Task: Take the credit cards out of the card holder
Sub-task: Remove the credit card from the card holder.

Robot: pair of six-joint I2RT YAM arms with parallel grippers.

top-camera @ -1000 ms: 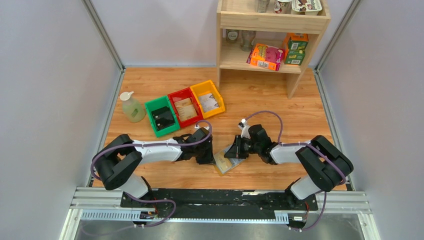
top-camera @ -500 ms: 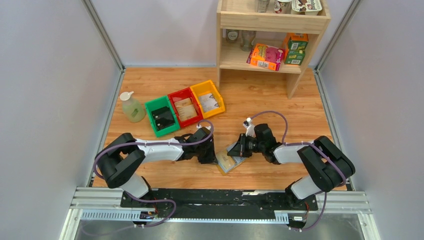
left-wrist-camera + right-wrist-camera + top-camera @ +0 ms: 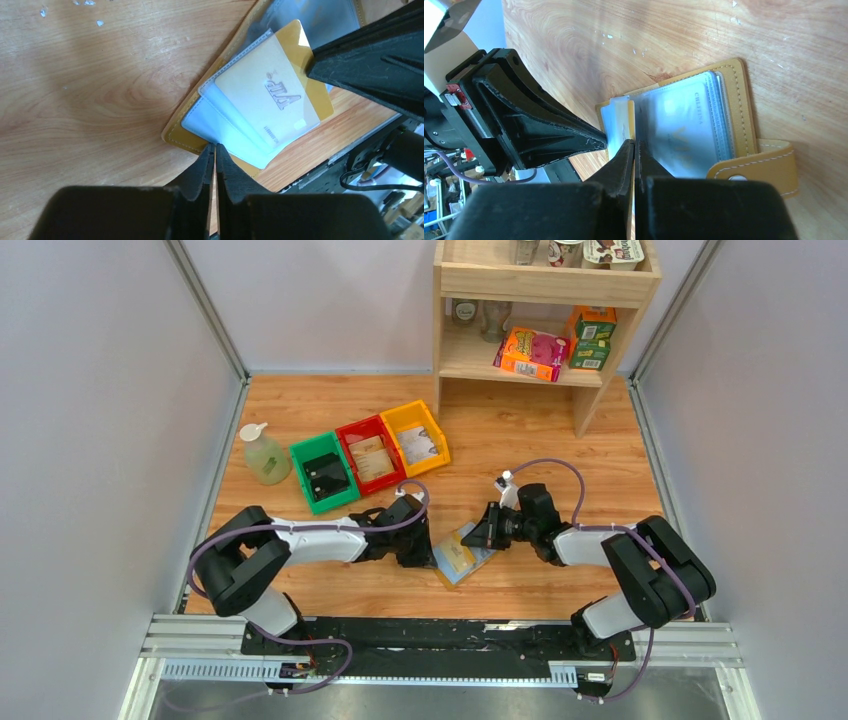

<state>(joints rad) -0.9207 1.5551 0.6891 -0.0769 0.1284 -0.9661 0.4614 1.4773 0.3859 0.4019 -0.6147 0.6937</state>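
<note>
The card holder (image 3: 458, 558) lies open on the wood near the front edge, mustard-yellow with pale blue sleeves (image 3: 225, 127). In the left wrist view a cream and yellow credit card (image 3: 270, 95) sticks partway out of a sleeve toward the right arm's black fingers (image 3: 370, 60). My right gripper (image 3: 634, 142) is shut on that card's edge (image 3: 630, 117), seen edge-on over the holder (image 3: 736, 100). My left gripper (image 3: 215, 146) is shut, its tips resting on the holder's near yellow rim (image 3: 182, 137). From above, both grippers (image 3: 428, 556) (image 3: 480, 537) meet at the holder.
Green (image 3: 322, 473), red (image 3: 368, 455) and yellow (image 3: 415, 437) bins sit behind the left arm, with a soap bottle (image 3: 263, 455) to their left. A wooden shelf (image 3: 540, 315) with boxes stands at the back. The metal rail (image 3: 440, 635) runs just in front of the holder.
The right gripper has drawn back to the right and the card has slid further out of its sleeve. The left gripper has stayed on the holder.
</note>
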